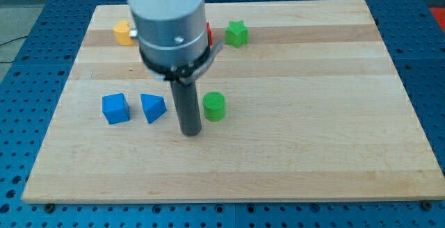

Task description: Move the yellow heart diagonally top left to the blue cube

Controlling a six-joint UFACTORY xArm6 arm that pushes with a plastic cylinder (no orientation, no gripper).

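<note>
A blue cube (115,108) sits at the view's left on the wooden board (292,151). A blue triangular block (153,108) lies just right of it. A yellow block (124,32) shows at the view's top left, partly hidden behind the arm; its shape cannot be made out. My tip (190,132) rests on the board between the blue triangular block and a green cylinder (214,106), slightly below both. It touches neither.
A green star (236,33) sits at the top centre. A red block (208,32) shows as a sliver behind the arm's body (170,19). The board's edges border a blue perforated table (424,19).
</note>
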